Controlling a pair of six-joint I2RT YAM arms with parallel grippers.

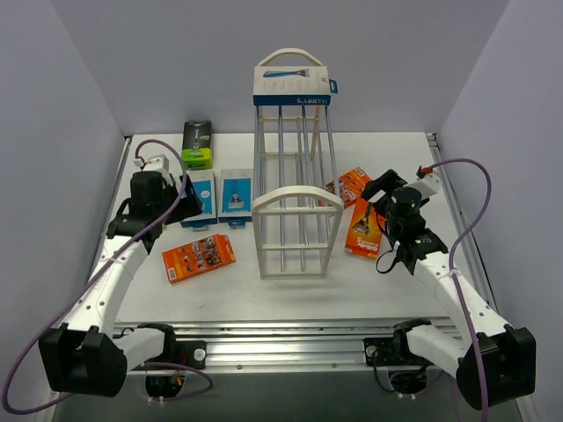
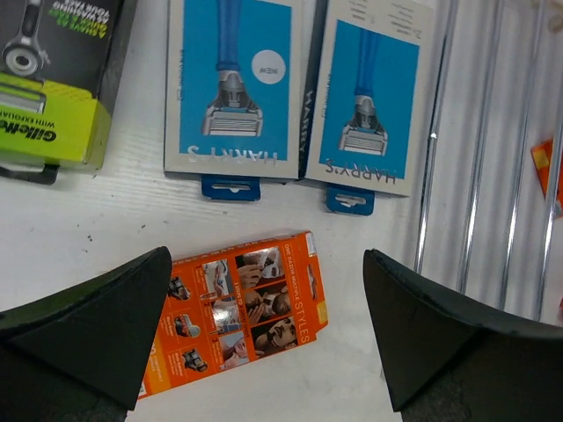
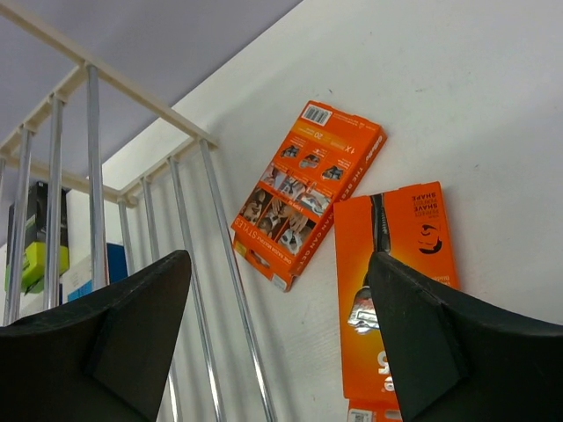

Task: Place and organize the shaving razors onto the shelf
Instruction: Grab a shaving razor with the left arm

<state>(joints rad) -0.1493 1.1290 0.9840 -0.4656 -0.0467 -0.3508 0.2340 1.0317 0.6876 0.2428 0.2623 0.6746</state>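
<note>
Left tool (image 2: 267,253) over white table (image 1: 237,294)

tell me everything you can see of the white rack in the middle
The rack stands mid-way across the table. Two cream arched end frames are joined by thin, shiny, metal-looking bars. A blue-and-white razor box rests on its far top end, and an orange box lies close by its right side.

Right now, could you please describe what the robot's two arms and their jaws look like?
The left arm and right arm have white tubular links joined by blocky black joints, on black bases. A left purple cable and a right purple cable loop loosely alongside. The jaws are dark, matte wedges.
</note>
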